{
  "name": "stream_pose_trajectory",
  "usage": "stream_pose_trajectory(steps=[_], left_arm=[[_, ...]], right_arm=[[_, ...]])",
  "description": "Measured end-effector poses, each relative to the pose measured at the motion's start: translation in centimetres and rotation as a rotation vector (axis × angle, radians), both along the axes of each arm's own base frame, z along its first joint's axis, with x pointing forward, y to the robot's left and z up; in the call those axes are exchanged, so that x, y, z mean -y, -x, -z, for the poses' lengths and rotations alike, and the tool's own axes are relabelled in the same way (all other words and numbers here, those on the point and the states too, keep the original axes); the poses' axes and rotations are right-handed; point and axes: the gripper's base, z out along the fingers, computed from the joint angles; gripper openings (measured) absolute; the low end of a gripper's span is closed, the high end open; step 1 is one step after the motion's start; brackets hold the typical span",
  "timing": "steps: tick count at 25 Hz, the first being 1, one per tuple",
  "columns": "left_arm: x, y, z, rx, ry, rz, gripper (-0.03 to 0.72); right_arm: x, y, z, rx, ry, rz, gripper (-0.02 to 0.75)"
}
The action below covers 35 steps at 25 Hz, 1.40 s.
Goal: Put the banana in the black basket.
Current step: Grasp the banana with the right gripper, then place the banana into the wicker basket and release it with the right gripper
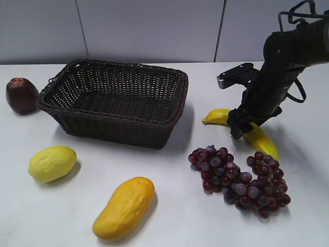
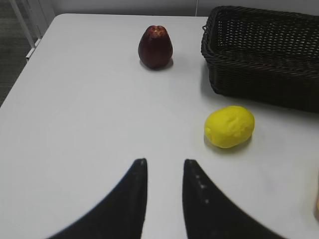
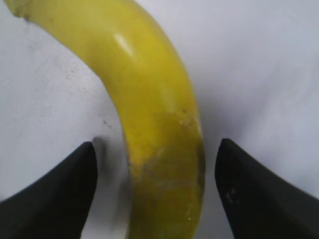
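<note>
The banana [image 1: 261, 140] lies on the white table right of the black basket [image 1: 117, 100] and above the grape bunch. My right gripper [image 1: 240, 125] is down over the banana's middle. In the right wrist view the banana [image 3: 149, 109] lies between the two open jaws [image 3: 155, 149] with a gap on each side. My left gripper [image 2: 164, 164] is open and empty over bare table. It is out of the exterior view. The black basket's corner [image 2: 259, 55] shows at the upper right of the left wrist view.
A purple grape bunch [image 1: 239, 177] lies in front of the banana. An orange-yellow mango [image 1: 124, 207] and a pale yellow lemon [image 1: 52, 163] lie at the front left. A dark red fruit [image 1: 20, 95] stands left of the basket. The lemon [image 2: 229, 126] and red fruit [image 2: 155, 47] show in the left wrist view.
</note>
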Motion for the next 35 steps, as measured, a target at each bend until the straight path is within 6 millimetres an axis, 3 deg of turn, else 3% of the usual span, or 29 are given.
stream_pose_trajectory(steps=[3,8,17,22,27,32,35], left_arm=[[0.0,0.0,0.0,0.000,0.000,0.000,0.239],[0.0,0.0,0.0,0.000,0.000,0.000,0.239],[0.0,0.0,0.0,0.000,0.000,0.000,0.239],[0.0,0.0,0.0,0.000,0.000,0.000,0.239],[0.0,0.0,0.0,0.000,0.000,0.000,0.239],[0.0,0.0,0.0,0.000,0.000,0.000,0.239],[0.0,0.0,0.0,0.000,0.000,0.000,0.239]], right_arm=[[0.0,0.0,0.2,-0.004,0.001,0.005,0.519],[0.0,0.0,0.4,-0.007,0.004,0.006,0.342],[-0.1,-1.1,-1.4,-0.007,0.028,-0.011,0.342],[-0.6,-2.5,-5.7,-0.011,0.034,-0.014,0.342],[-1.5,-3.7,-13.1,0.067,-0.057,0.002,0.342],[-4.1,-4.0,-18.8,0.157,-0.258,-0.031,0.342],[-6.5,-3.4,-20.3,0.203,-0.324,-0.092,0.342]])
